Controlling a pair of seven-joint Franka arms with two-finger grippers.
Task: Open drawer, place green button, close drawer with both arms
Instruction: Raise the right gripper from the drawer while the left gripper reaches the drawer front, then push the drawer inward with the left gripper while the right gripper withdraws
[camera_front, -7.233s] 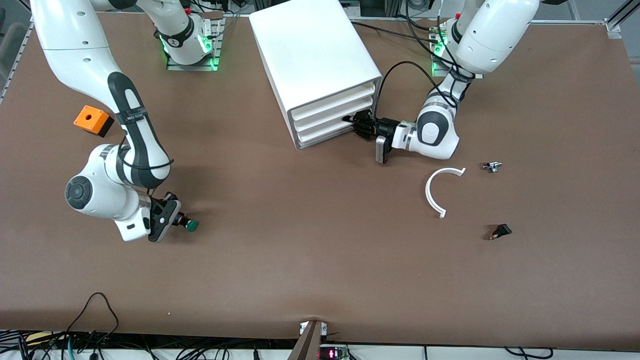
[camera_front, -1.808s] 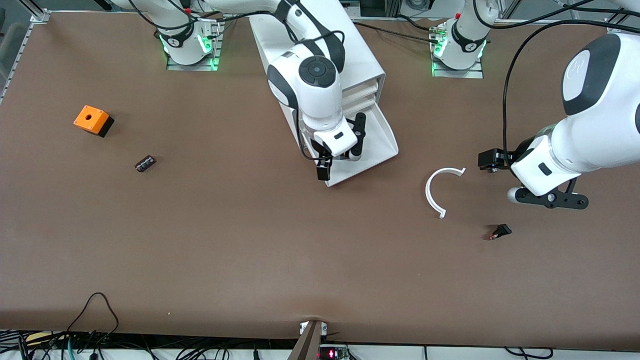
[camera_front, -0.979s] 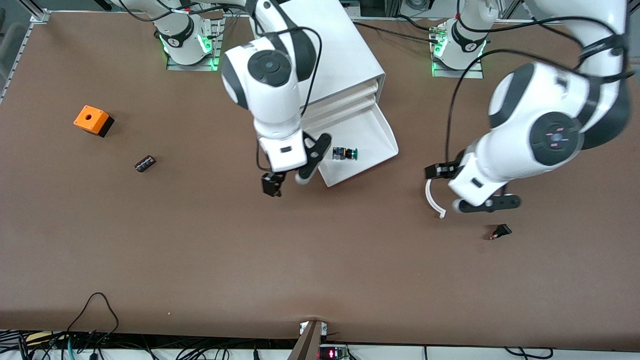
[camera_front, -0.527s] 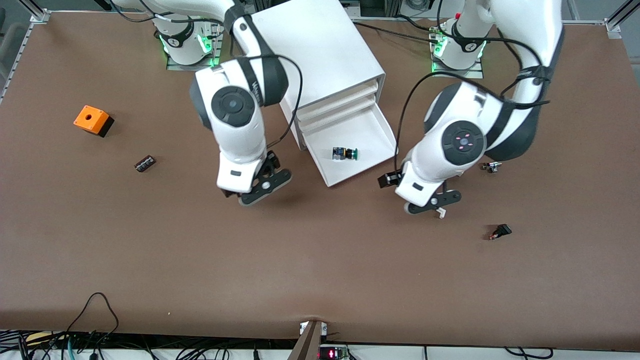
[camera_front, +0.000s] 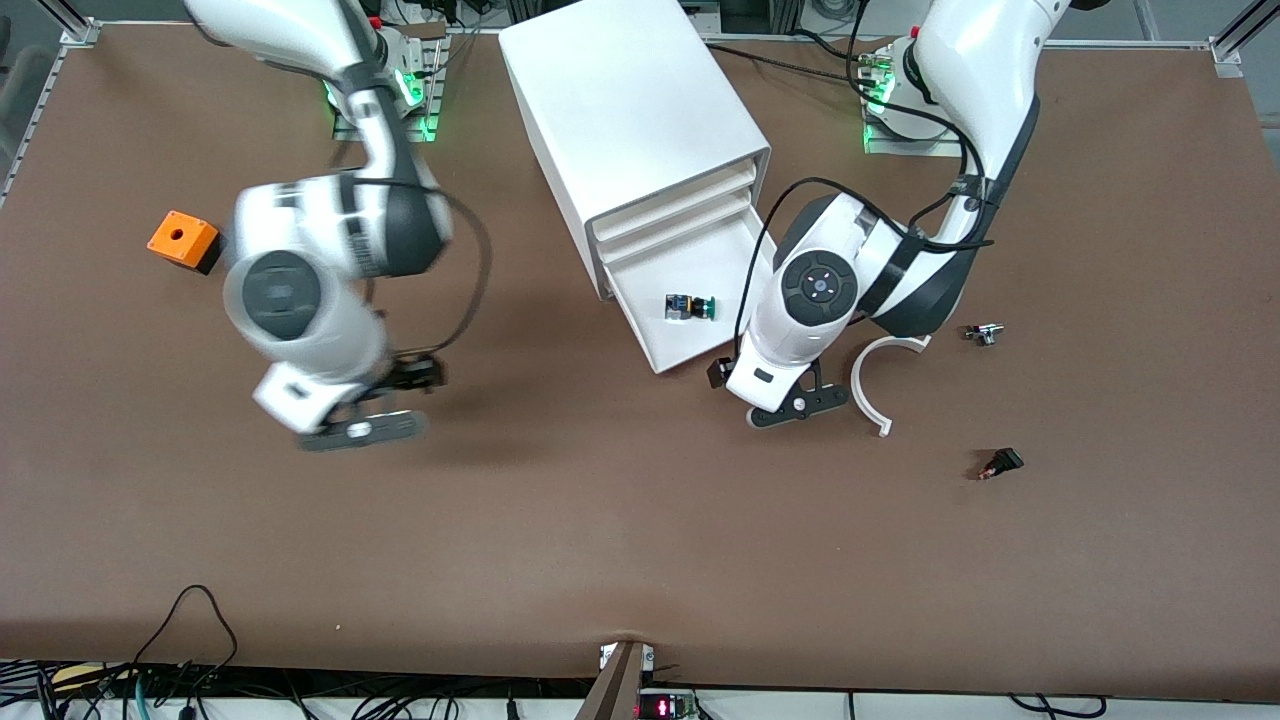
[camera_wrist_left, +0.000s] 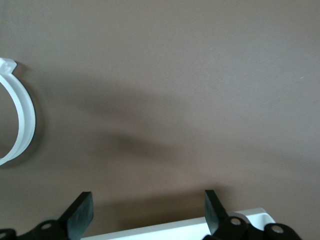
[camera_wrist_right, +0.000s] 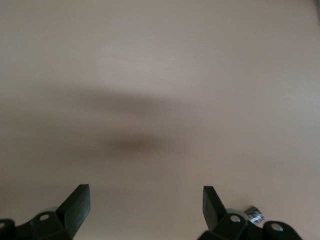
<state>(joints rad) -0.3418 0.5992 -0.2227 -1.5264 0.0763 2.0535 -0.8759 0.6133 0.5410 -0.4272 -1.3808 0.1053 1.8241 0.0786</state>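
The drawer (camera_front: 700, 300) is pulled out, and the button (camera_front: 691, 308) lies in it. The left gripper (camera_wrist_left: 147, 212) hangs over the drawer's front edge, fingers spread and empty. The right gripper (camera_wrist_right: 145, 207) is over bare table (camera_front: 560, 520), fingers spread, holding nothing.

Robot lab — table-mounted arms (camera_front: 300, 300), cables (camera_front: 190, 640)

1. The surface (camera_front: 620, 520) is plain brown.
2. The cabinet (camera_front: 630, 120) and its drawer (camera_front: 700, 345) are white.
3. The button (camera_front: 691, 308) has a green cap, black body and blue rear.
4. The cube (camera_front: 176, 237) is orange.
5. The curved strip (camera_front: 866, 385) is white.
6. The arms (camera_front: 300, 300) are white with black bands.
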